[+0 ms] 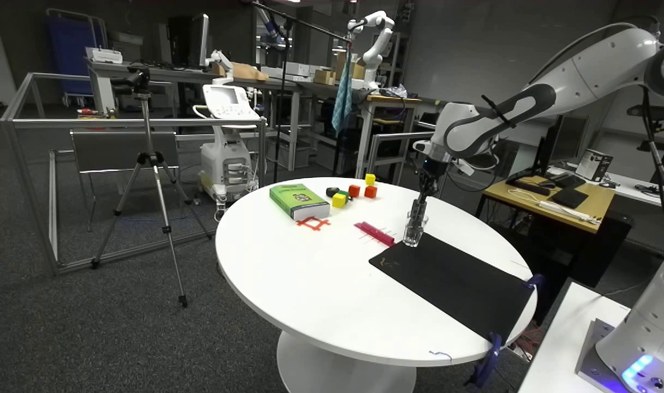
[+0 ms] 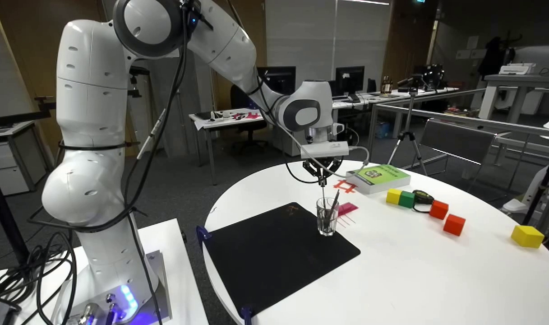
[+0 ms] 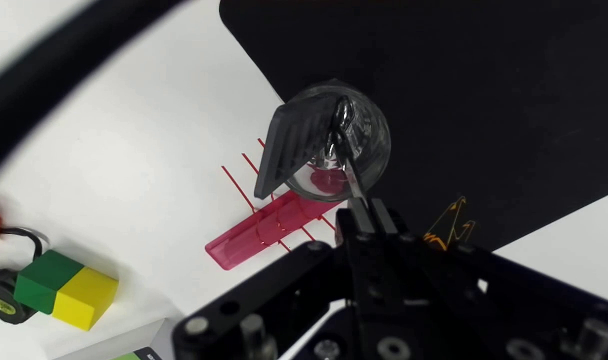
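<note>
Grey-tipped black fingers (image 3: 362,219): nearly together, pinching the end of a slim, silvery metal utensil (image 3: 355,181).
Black jointed gripper (image 2: 322,183): pointing down over a clear, faceted glass tumbler (image 2: 327,231).
Utensil: thin and rod-like, running from the fingertips into the tumbler; its lower end is hard to make out.
Tumbler: thick-based, upright at the edge of a thin, dull black mat (image 3: 508,100) with rounded corners.
Dark grey flat paddle (image 3: 296,145): leaning in the same tumbler, upper end jutting past the rim; the wrist view shows ridges or slots on its face, too small to read in the exterior views.
Glossy pink-red strip (image 3: 246,240): just beside the tumbler on a smooth, round white table (image 2: 391,280), crossed by fine red lines; whether strip and tumbler touch, I cannot tell.
Yellow-orange markings (image 3: 436,241): sharp zigzags on the mat in the wrist view, faint brownish scratches in both exterior views.
Green block (image 3: 46,282) and yellow block (image 3: 84,300): plain, flat-faced, touching, near a black tape measure (image 3: 4,290).
Thick green-covered book (image 2: 379,177): whole in both exterior views; the wrist view catches only part of it.
</note>
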Robot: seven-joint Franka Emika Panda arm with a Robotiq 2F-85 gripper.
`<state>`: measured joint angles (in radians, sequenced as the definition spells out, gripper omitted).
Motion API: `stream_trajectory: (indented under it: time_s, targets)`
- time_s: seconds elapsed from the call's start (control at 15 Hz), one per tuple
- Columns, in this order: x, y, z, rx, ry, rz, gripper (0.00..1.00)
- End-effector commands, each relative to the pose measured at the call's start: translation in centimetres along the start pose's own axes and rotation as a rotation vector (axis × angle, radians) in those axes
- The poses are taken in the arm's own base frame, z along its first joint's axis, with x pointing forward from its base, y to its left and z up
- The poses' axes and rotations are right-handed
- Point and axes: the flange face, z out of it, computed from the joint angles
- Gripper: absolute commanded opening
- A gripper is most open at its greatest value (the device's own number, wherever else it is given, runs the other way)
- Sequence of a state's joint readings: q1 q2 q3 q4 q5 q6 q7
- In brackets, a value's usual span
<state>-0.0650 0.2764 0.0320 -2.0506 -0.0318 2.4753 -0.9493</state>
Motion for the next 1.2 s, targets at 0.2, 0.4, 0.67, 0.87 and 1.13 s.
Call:
stream_trajectory:
  time_s: [0.2,0.4,0.67,0.87,1.13]
  targets:
    - [0.3,-0.2,-2.0,-0.027,0.024,0.053,0.01]
    - [0.4,-0.5,-4.2,-0.046,0.035,0.121,0.01]
    - [0.3,-1.0,-8.1,-0.079,0.074,0.193,0.01]
    - [-0.5,-1.6,-11.7,-0.096,0.1,0.266,0.01]
    - [-1.9,-3.1,-16.2,-0.08,0.102,0.463,0.01]
